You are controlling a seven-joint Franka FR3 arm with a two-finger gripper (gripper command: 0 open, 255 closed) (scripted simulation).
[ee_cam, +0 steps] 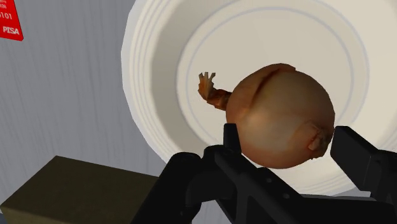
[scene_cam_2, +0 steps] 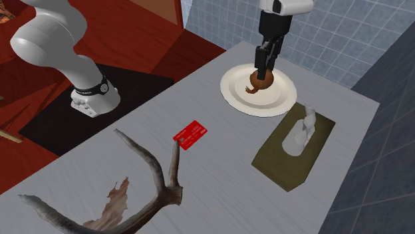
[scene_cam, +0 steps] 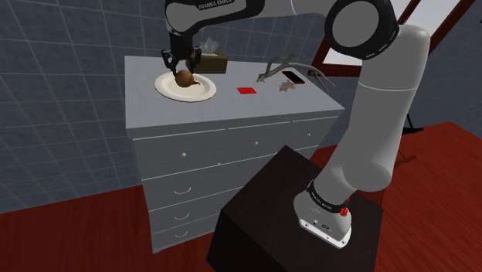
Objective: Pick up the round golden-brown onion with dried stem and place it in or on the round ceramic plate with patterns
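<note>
The round golden-brown onion (ee_cam: 283, 118) with its dried stem sits between my gripper's (ee_cam: 289, 140) two black fingers, which clasp it on both sides. It hangs right over the middle of the round cream plate (ee_cam: 159, 76); whether it touches the plate I cannot tell. In the shoulder view the gripper (scene_cam: 183, 72) comes straight down onto the onion (scene_cam: 184, 79) over the plate (scene_cam: 204, 93) at the dresser top's far left. The second exterior view shows the onion (scene_cam_2: 259, 82) under the gripper (scene_cam_2: 264, 72), centred on the plate (scene_cam_2: 282, 101).
A dark olive tissue box (scene_cam_2: 292, 149) stands close beside the plate. A red card (scene_cam_2: 191, 135) lies mid-surface, and a grey antler-like branch (scene_cam_2: 143, 193) lies toward the other end. All rest on a grey dresser top (scene_cam: 154, 108) against a tiled wall.
</note>
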